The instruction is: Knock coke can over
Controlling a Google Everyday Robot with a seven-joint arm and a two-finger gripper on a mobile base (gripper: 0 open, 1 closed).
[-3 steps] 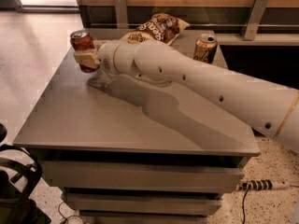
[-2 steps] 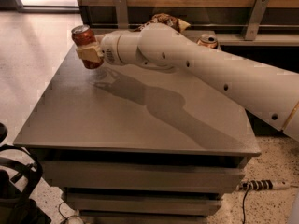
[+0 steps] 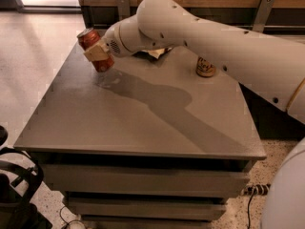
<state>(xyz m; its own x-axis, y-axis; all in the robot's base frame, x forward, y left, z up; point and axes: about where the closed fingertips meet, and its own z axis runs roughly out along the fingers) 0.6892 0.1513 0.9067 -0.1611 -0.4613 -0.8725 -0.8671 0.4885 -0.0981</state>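
Note:
The coke can (image 3: 90,38) is red with a silver top and sits near the far left corner of the grey table (image 3: 143,123). It is tilted, with its top leaning toward the upper left and its base at or just above the tabletop. My gripper (image 3: 98,52) is at the end of the white arm (image 3: 200,37), which reaches in from the right. It is shut on the coke can, and a tan finger pad (image 3: 96,52) lies across the can's middle.
A gold can with dark markings (image 3: 206,67) stands upright at the far right of the table, under the arm. A snack bag (image 3: 155,53) is mostly hidden behind the wrist. A wooden counter runs along the back. Black equipment (image 3: 16,185) stands at the lower left.
The arm has lifted higher over the table. The coke can stood upright in the gripper and now leans toward the upper left. The snack bag is now mostly hidden by the arm.

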